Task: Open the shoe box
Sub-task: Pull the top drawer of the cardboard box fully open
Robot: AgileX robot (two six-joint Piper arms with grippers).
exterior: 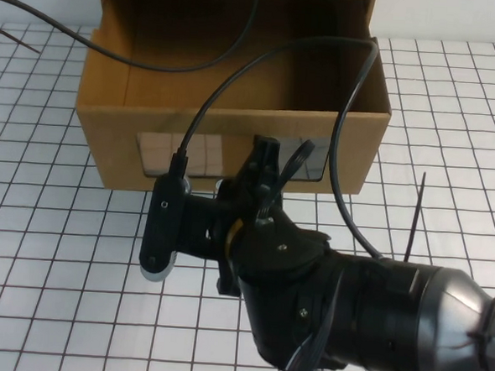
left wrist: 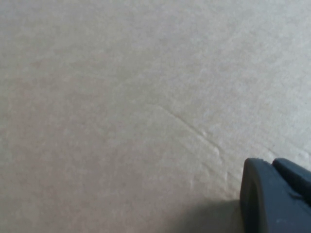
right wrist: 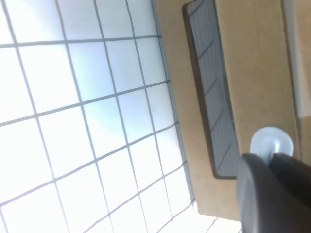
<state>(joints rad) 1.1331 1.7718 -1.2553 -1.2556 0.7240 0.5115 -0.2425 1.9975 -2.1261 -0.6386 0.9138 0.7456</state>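
Reaching over the gridded counter (exterior: 59, 250) with the right gripper (exterior: 266, 157), holding its jaws together at the front wall of the open shoe box (exterior: 108, 135), by the see-through window (exterior: 199, 156), with the left gripper (left wrist: 279, 194) hanging close to plain cardboard (left wrist: 121, 97), grip impossible to tell.

The right arm (exterior: 373, 328) is glossy black, ending in a grey metal barrel (one yellow patch (exterior: 235, 228) near the wrist). Thin black cables (exterior: 346, 158) loop off it. At its far tip sits the black right hand (exterior: 266, 157), beside a black camera bar (exterior: 165, 222). The left hand (left wrist: 273, 189), shown by its wrist view, is dark blue-grey.
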